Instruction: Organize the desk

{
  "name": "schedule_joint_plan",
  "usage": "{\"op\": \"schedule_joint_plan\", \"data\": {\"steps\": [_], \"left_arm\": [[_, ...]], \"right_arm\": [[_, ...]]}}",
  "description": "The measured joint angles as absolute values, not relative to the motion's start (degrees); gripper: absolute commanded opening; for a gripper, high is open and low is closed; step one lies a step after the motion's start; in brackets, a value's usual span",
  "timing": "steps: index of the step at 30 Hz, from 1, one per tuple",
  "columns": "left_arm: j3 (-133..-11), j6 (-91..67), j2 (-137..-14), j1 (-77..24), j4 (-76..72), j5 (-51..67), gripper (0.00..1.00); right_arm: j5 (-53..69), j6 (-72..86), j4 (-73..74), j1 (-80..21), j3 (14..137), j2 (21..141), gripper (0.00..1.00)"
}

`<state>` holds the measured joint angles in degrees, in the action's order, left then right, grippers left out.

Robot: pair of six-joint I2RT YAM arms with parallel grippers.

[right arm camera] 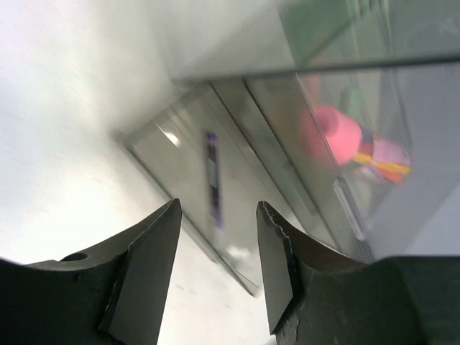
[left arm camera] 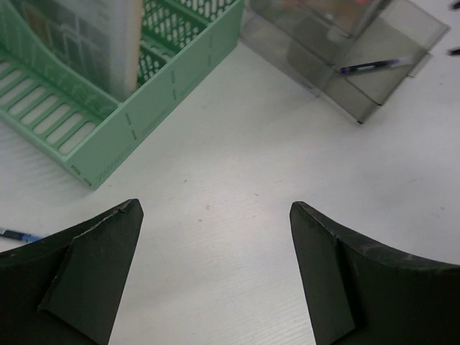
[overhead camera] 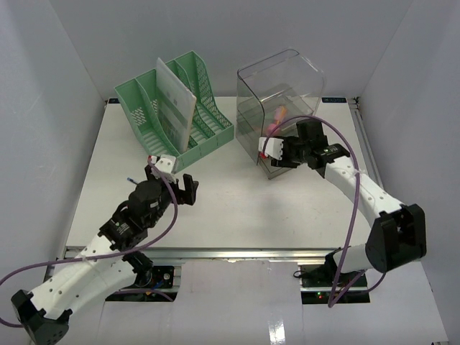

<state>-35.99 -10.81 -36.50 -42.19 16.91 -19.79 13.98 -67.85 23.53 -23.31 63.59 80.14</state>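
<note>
End effector, left [left arm camera: 214,210]: stood apart over desk [left arm camera: 237,165], lower frame.
End effector, right [right arm camera: 217,208]: stood apart, purple pen [right arm camera: 213,178] seen between, centre frame.

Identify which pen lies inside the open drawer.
The dark pen by the right gripper; the blue pen lies loose on the desk near the green rack.

— What colour is the worktop [overhead camera: 237,208]?
— Plain white. The left arm's fingers [left arm camera: 93,273] are black. Ahead of them to the left, the file rack [left arm camera: 144,108] is mint green with a slotted pattern.
— And the right arm's fingers [right arm camera: 144,273]?
— Black too. Beyond them the drawer box [overhead camera: 280,79] is smoky clear. It holds a purple pen [right arm camera: 213,176] and a pink item [right arm camera: 338,133] with orange and lilac bits.
</note>
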Motion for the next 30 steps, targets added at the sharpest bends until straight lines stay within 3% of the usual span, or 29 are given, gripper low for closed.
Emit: {"op": "schedule_joint_plan", "data": {"steps": [6,11,14,17,25,30], "left_arm": [[-35.97,-17.93,-44.53,-20.75,17.06,-9.51,0.9],[-35.21,-25.85,-49.24,-0.82,16.38,2.18,0.89],[-34.37,-31.07,-52.58,7.44,16.88,4.67,0.75],[-34.96,-36.69,-57.58,10.39,19.81,2.48,0.65],[-50.4,-44.64,-80.57,10.57,32.09,-5.65,0.65],[-53.06,-46.07,-86.37,10.61,35.39,-7.21,0.65]], "right_arm": [[31.17,-55.8,29.12,-23.36,60.85,73.89,0.54],[38.34,-52.49,30.81,-22.31,55.78,71.5,0.55],[40.56,-51.33,31.14,-20.31,54.1,70.06,0.56],[42.25,-50.48,31.11,-18.64,53.58,68.66,0.56],[44.53,-49.03,29.91,-16.8,53.17,65.39,0.57],[45.07,-48.49,29.83,-15.51,52.33,64.35,0.57]]}}
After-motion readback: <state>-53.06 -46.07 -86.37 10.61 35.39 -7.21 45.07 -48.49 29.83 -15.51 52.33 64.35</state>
